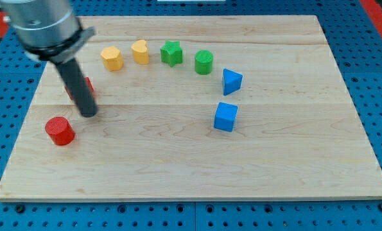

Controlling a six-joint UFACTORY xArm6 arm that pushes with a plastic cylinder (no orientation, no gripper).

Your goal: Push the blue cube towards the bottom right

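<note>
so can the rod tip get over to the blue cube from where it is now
Probably yes. My tip sits far to the view's left by the red cylinder, and the board between it and the blue cube looks bare.

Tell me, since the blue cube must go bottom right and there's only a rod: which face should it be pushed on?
Press my tip on the blue cube's upper-left face, coming from the view's top left. That flat face looks away from the bottom right. My tip is now far left, between two red blocks, so I'd first circle round above the cube.
</note>
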